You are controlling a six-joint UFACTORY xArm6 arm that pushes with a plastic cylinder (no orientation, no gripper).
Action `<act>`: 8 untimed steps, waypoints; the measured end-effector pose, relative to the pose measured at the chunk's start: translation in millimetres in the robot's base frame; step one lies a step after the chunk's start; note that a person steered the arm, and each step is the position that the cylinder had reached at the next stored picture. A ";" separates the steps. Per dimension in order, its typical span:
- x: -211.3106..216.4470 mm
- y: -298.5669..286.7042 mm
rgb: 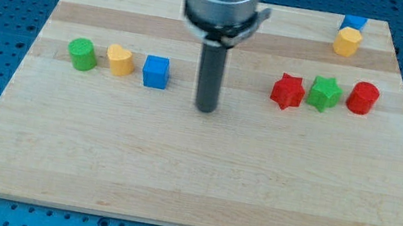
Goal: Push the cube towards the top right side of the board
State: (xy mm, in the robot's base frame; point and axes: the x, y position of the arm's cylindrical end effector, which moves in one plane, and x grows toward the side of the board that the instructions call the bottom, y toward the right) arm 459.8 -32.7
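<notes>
A blue cube (156,72) sits on the wooden board (199,171) left of centre. My tip (204,109) rests on the board to the right of the cube, a short gap away, not touching it. A yellow rounded block (119,59) and a green cylinder (82,54) stand in a row to the cube's left.
A red star (288,91), a green star (325,93) and a red cylinder (363,98) line up on the right. A yellow hexagonal block (347,41) and a small blue block (354,23) sit at the top right corner.
</notes>
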 end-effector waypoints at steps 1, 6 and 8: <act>1.2 -47.3; -106.9 -65.9; -135.2 -105.4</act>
State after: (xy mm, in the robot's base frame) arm 324.6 -138.1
